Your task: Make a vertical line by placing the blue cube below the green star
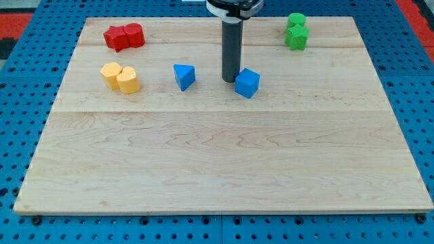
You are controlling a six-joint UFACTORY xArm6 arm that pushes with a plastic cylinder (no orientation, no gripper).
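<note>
The blue cube (pixel 247 83) sits on the wooden board (pixel 217 163) a little above the middle. My tip (pixel 230 80) stands just to the left of it, touching or nearly touching its left face. The green star (pixel 297 37) is at the view's top right, with a green round block (pixel 296 20) right above it. The blue cube lies down and to the left of the green star.
A blue triangular block (pixel 184 76) lies left of my tip. Two yellow blocks (pixel 121 76) sit together further left. Two red blocks (pixel 124 36) sit at the top left. The board rests on a blue pegboard table (pixel 20 81).
</note>
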